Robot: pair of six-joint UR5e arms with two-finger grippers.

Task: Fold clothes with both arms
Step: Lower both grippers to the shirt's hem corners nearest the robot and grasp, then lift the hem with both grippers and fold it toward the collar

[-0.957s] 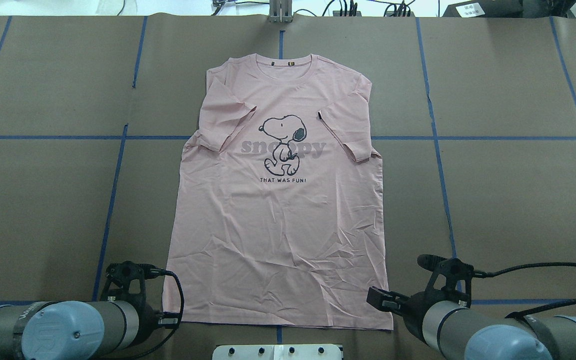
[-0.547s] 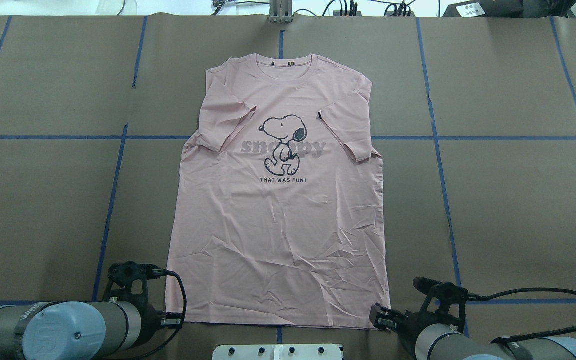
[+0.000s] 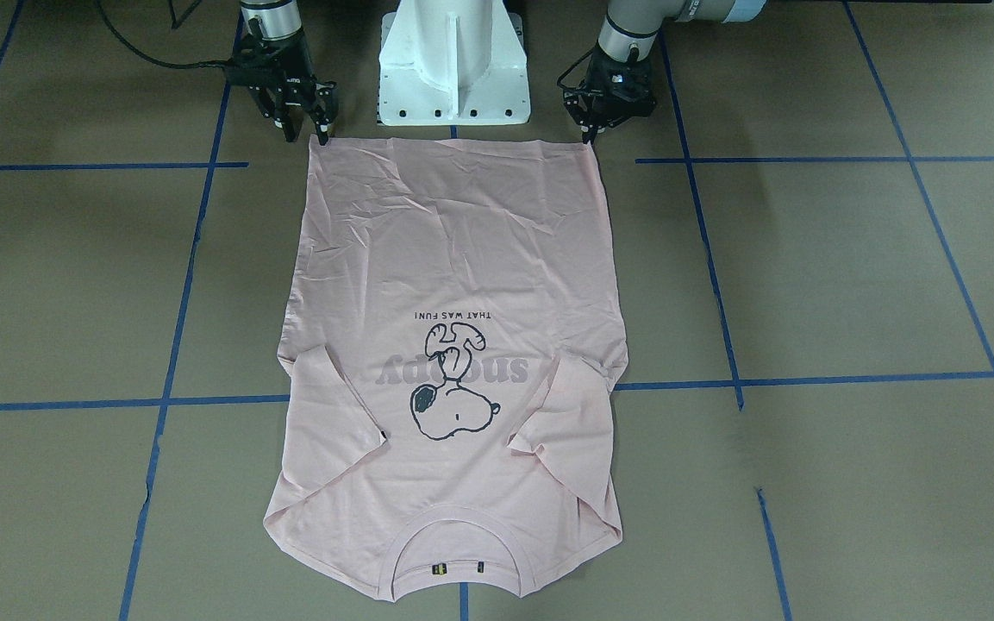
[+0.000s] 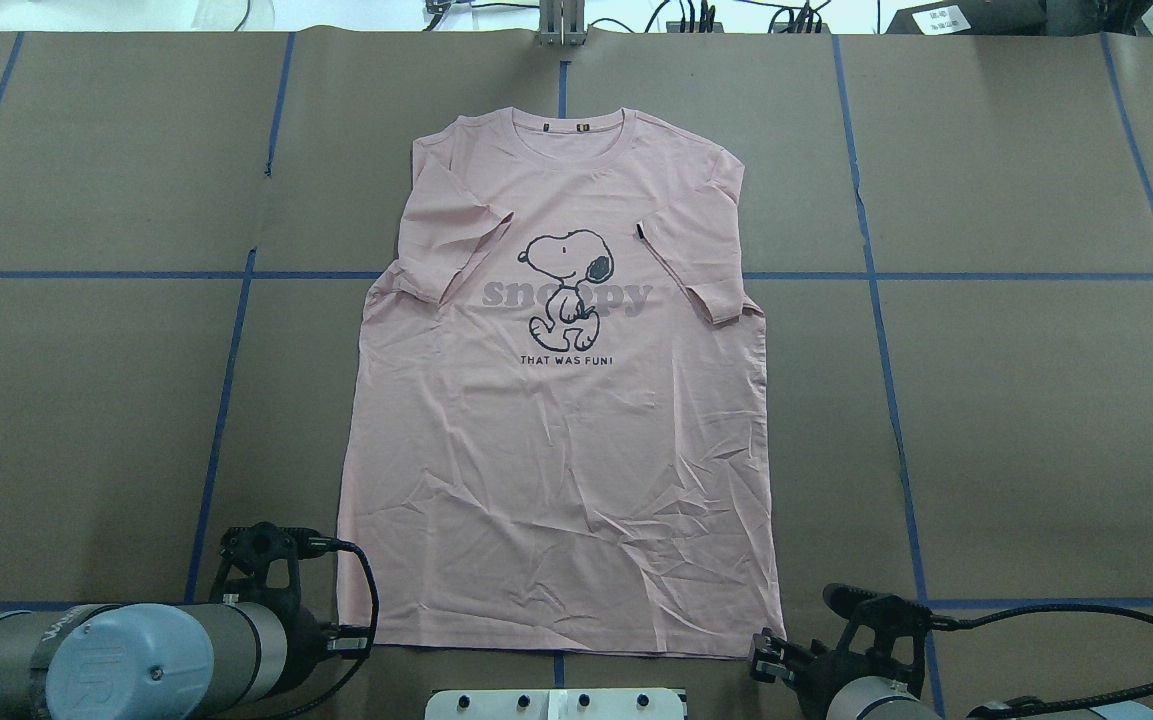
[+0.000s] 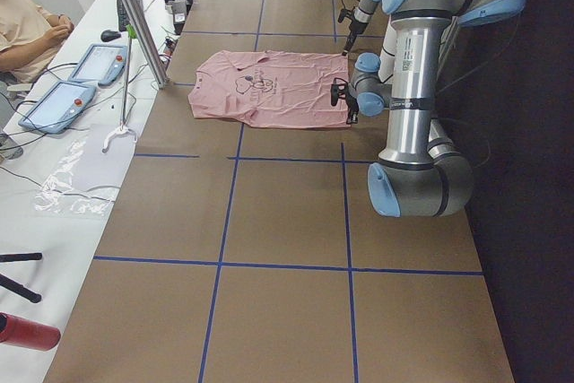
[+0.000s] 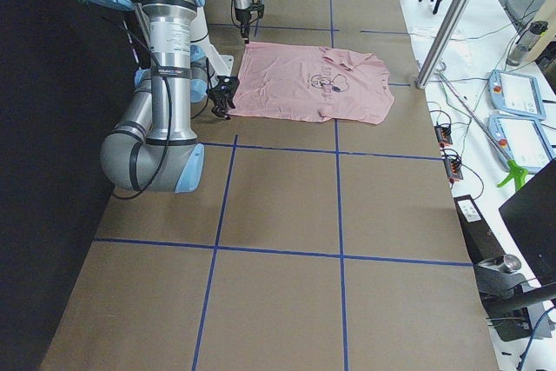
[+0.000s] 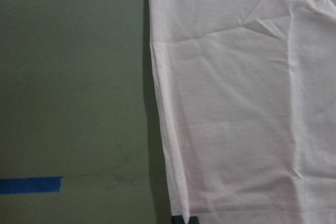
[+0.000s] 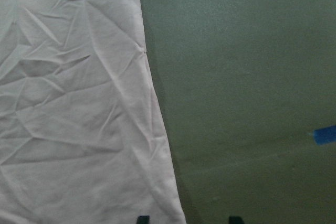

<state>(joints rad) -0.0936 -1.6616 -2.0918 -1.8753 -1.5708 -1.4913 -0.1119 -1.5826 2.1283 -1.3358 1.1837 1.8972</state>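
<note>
The pale pink T-shirt lies flat and print-up on the table, collar far from me and both sleeves folded inward. My left gripper sits at the near hem corner on my left. In the left wrist view its tips show as one dark patch on that corner, so it is shut on the cloth. My right gripper is at the other near hem corner. It is open, with one fingertip on bare table and the other over the shirt edge.
The white pedestal base stands between the arms just behind the hem. Blue tape lines cross the brown table cover. A metal pole, tablets and a seated person are at the far edge.
The right gripper has drawn back toward the robot and come down at the near right hem corner. The shirt's near left corner has shifted slightly inward. The left arm has barely moved.
</note>
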